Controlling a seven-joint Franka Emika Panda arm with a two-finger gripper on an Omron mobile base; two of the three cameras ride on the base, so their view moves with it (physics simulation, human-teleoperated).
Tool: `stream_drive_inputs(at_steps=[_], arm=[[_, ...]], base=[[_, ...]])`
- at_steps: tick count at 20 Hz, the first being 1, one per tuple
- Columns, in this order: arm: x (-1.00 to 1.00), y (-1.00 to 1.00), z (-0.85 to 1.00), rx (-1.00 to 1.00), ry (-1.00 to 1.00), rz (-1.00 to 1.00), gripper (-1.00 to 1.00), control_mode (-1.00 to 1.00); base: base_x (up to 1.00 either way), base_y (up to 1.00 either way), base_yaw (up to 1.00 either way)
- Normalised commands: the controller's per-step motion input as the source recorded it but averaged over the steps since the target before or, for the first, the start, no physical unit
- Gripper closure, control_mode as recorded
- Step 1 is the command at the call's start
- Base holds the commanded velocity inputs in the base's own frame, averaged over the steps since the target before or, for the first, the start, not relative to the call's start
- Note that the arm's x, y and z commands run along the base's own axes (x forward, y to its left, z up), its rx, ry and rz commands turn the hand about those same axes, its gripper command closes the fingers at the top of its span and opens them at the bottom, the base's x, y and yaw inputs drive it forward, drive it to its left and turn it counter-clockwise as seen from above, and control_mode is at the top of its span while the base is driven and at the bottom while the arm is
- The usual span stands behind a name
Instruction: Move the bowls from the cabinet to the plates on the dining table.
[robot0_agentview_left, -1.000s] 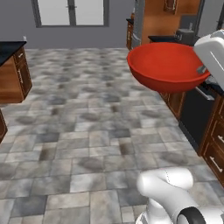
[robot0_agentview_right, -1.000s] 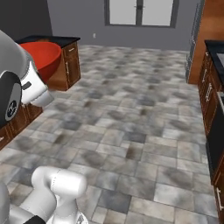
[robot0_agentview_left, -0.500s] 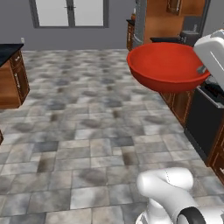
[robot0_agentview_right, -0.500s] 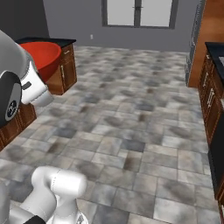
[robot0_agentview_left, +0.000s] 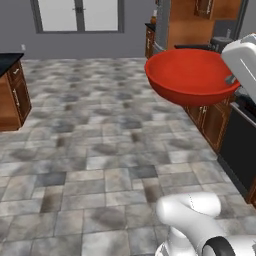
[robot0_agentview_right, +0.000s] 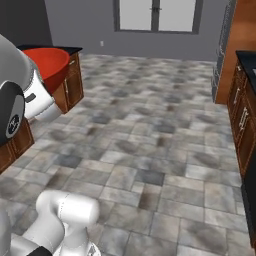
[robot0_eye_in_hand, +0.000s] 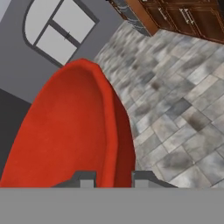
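One glossy red bowl (robot0_agentview_left: 192, 75) is held high above a grey stone-tile floor (robot0_agentview_left: 90, 150) in a rendered kitchen. In the left base view the bowl sits at the upper right, upright with its open side facing up, and the white arm (robot0_agentview_left: 245, 60) meets its right rim. Below it, low wooden cupboards (robot0_agentview_left: 210, 120) run along the right wall. In the right base view the same bowl (robot0_agentview_right: 47, 67) shows at the upper left, partly behind the arm's white and dark joint (robot0_agentview_right: 15, 105), in front of a low wooden cupboard (robot0_agentview_right: 72, 82) with a black top.

In the hand view the hand (robot0_eye_in_hand: 111, 179) is pinched narrowly on the bowl's rim: two small dark fingertips (robot0_eye_in_hand: 87, 179) rise at the bottom, one on each side of the red wall, and the bowl (robot0_eye_in_hand: 74, 131) stretches up and away from them, its hollow inside to the left. Tiled floor lies to the right of the bowl, and dark brown cupboard doors (robot0_eye_in_hand: 183, 17) with short handles sit at the top right.

At the far end of the room a grey wall holds a dark-framed window (robot0_agentview_left: 80, 15), seen in both base views and, tilted, in the hand view. Another wooden cupboard with a black top (robot0_agentview_left: 10, 95) stands at the left edge of the left base view. The robot's rounded white arm (robot0_agentview_left: 200, 225) fills the lower right there.
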Motion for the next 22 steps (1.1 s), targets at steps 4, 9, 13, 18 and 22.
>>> stream_drive_inputs(at_steps=[4, 9, 13, 18, 22], arm=[[0.0, 0.0, 0.0, 0.0, 0.0, 0.0, 1.0, 1.0], [0.0, 0.0, 0.0, 0.0, 0.0, 0.0, 1.0, 1.0], [0.0, 0.0, 0.0, 0.0, 0.0, 0.0, 1.0, 1.0], [0.0, 0.0, 0.0, 0.0, 0.0, 0.0, 1.0, 1.0], [0.0, 0.0, 0.0, 0.0, 0.0, 0.0, 1.0, 1.0]], base=[[0.62, 0.26, -0.02], [0.62, 0.26, -0.02], [0.59, 0.27, -0.04], [0.46, 0.35, -0.07], [0.42, 0.48, -0.03]])
